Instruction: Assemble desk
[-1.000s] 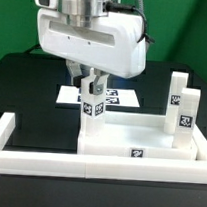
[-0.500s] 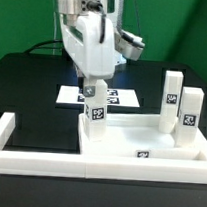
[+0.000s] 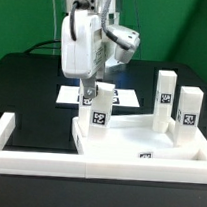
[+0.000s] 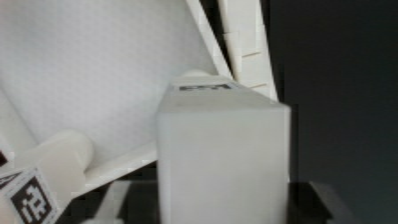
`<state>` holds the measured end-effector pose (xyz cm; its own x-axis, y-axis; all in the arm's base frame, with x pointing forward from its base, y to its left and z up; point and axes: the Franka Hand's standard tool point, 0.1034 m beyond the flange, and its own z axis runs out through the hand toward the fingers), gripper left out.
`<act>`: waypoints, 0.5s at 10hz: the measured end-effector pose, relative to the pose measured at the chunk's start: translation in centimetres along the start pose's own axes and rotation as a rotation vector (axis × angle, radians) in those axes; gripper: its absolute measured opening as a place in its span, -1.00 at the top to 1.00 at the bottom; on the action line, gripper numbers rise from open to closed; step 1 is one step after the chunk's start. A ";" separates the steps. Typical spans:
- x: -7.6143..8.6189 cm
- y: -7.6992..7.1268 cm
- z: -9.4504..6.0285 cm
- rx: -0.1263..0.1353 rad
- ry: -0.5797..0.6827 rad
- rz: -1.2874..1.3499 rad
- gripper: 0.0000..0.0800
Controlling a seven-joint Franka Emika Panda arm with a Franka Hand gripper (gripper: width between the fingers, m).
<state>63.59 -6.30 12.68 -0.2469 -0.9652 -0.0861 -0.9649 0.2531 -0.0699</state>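
The white rimmed tabletop (image 3: 139, 144) lies upside down inside the border wall's corner. Two white tagged legs (image 3: 164, 98) (image 3: 189, 116) stand upright on its side at the exterior view's right. My gripper (image 3: 90, 95) is shut on a third leg (image 3: 97, 115), held upright at the tabletop's corner at the exterior view's left. In the wrist view this leg (image 4: 222, 140) fills the middle between my dark fingers (image 4: 320, 203), over the tabletop (image 4: 107, 80). The leg's foot is hidden. A fourth leg stands beside the held one.
The low white U-shaped border wall (image 3: 42, 159) runs along the front and both sides. The marker board (image 3: 120, 96) lies behind the gripper on the black table. The arm's cables hang above.
My gripper has turned about its vertical axis with the leg in it. The tabletop and its standing legs have shifted slightly toward the exterior view's left.
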 end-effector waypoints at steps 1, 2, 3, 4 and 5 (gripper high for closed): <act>0.0 0.0 0.1 -0.001 0.001 -0.044 0.27; 0.2 0.2 0.1 -0.014 0.002 -0.123 -0.32; 0.4 0.2 -0.1 -0.039 0.001 -0.258 -0.32; 0.2 0.1 0.0 -0.051 0.028 -0.432 -0.53; -0.6 0.5 0.2 -0.084 0.050 -0.642 -0.60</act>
<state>63.25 -5.61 12.54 0.3791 -0.9253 -0.0068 -0.9253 -0.3789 -0.0145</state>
